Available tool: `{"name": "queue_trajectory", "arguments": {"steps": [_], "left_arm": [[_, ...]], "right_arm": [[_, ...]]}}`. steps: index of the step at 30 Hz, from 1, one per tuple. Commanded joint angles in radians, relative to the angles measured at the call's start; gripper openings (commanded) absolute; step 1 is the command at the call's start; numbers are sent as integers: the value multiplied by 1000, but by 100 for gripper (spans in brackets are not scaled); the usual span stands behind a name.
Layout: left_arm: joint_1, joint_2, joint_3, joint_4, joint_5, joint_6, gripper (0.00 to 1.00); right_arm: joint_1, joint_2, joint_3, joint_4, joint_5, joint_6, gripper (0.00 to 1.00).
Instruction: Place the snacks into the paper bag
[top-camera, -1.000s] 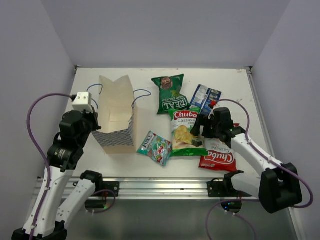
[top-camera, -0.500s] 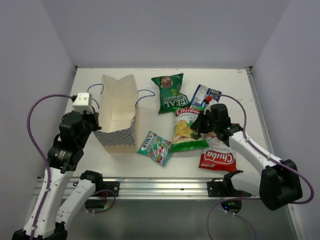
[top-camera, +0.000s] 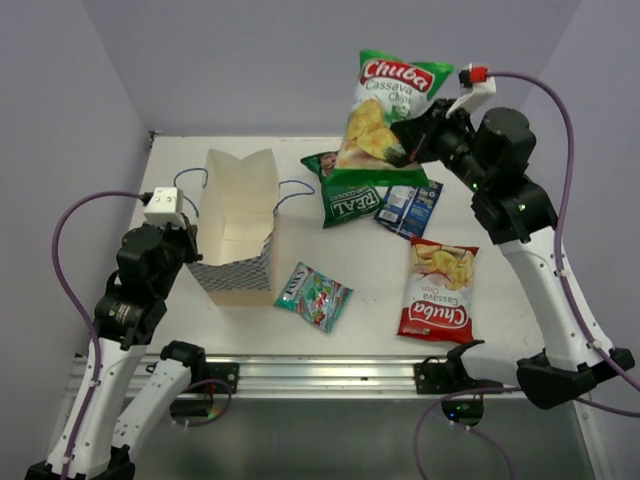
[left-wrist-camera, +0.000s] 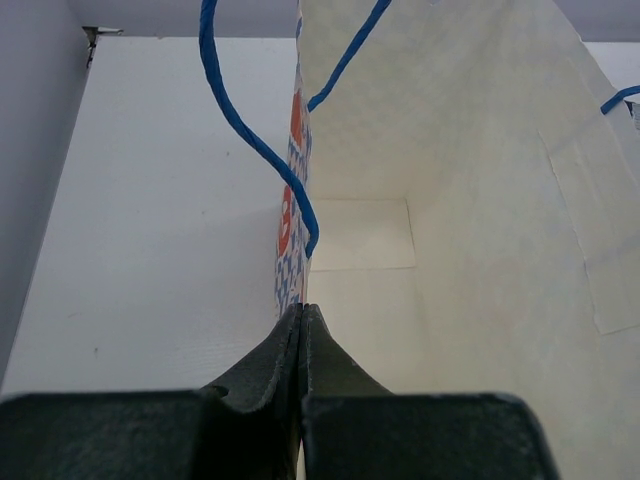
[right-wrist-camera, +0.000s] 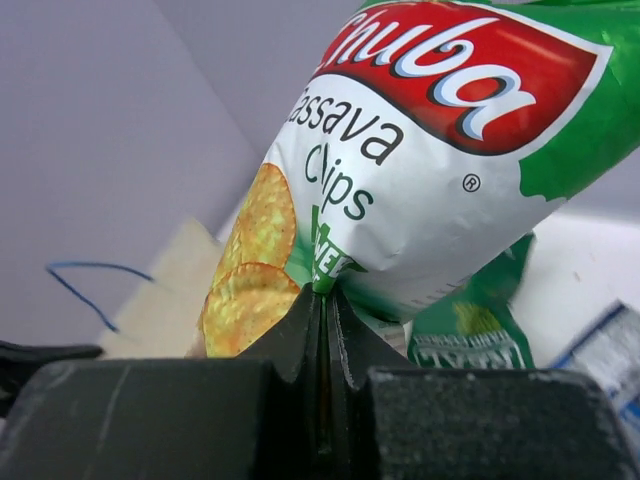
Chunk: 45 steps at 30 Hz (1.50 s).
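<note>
The right gripper (top-camera: 408, 150) is clamped on a fold in the front of the green Chuba packet (top-camera: 385, 105), which hangs high over the table (top-camera: 470, 200) with its long axis roughly upright. The bag (top-camera: 240, 200) stands open, lower and well to the left. The left gripper (left-wrist-camera: 302, 318) pinches the bag's wall. The right arm reaches high, leaning leftward.

Setting: robotics lab test cell. White counter (top-camera: 375, 300) is boxed in at its back, left and right by plain pale walls (top-camera: 300, 60). An aluminium rail (top-camera: 320, 372) runs along the counter's near edge, with black brackets (top-camera: 185, 358) on it carrying two black-and-white arms, left arm (top-camera: 135, 290) and right arm (top-camera: 545, 290). Purple cables (top-camera: 62, 230) loop loose beside the counter's left and right edges. A white camera module (top-camera: 165, 205) sits on the left arm's wrist, over the counter's left side.
</note>
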Motion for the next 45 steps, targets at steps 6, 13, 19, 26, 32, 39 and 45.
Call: {"name": "queue_trajectory", "arguments": {"steps": [6, 13, 19, 26, 32, 39, 45], "left_arm": [[-3, -2, -22, 68, 51, 19, 0], [-3, -5, -22, 74, 61, 22, 0], [-5, -20, -28, 78, 67, 25, 0], [-5, -22, -40, 93, 72, 24, 0], [-5, -23, -40, 90, 52, 24, 0], [-5, -23, -40, 88, 48, 27, 0], [-5, -22, -40, 88, 43, 27, 0]], "right_arm": [[221, 327, 349, 194, -164, 52, 0], [477, 652, 739, 200, -136, -91, 0], [502, 644, 608, 410, -173, -45, 0], [502, 579, 367, 462, -164, -57, 0], [503, 572, 183, 548, -163, -51, 0], [506, 633, 173, 473, -155, -101, 0], [534, 645, 249, 309, -120, -166, 5]]}}
